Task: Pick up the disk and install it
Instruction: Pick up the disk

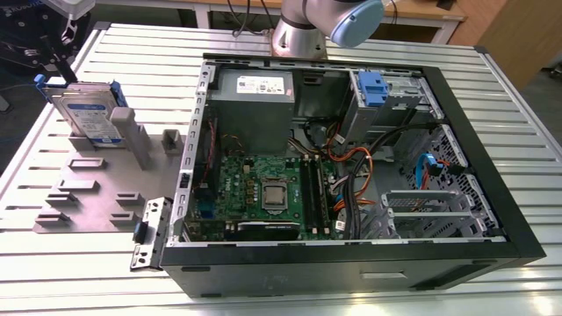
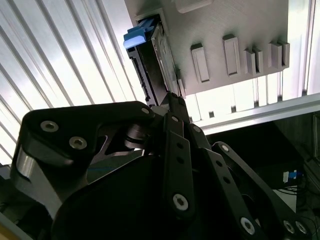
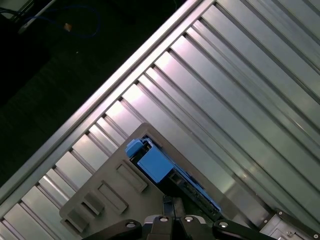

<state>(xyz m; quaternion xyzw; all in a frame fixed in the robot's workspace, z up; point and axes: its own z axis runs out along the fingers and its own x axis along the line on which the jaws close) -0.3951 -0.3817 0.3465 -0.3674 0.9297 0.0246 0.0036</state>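
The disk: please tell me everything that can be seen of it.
The disk is a flat silver rectangle with a white-and-blue label and blue plastic rails on its edges. It stands on edge, slightly leaning, in a slot of the grey holder on the slatted table, at the exterior view's left of the open computer case. The gripper is at its upper edge.

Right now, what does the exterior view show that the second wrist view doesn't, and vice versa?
Exterior view adds: the open black computer case with its green motherboard, grey metal power supply box and bare blue plastic bracket, plus the label face of the flat silver disk.
Second wrist view adds: the disk's thin edge and blue rail close up, past the black gripper.
Both: the disk standing on edge in the grey slotted fixture plate on the ribbed aluminium table, gripper near its end.
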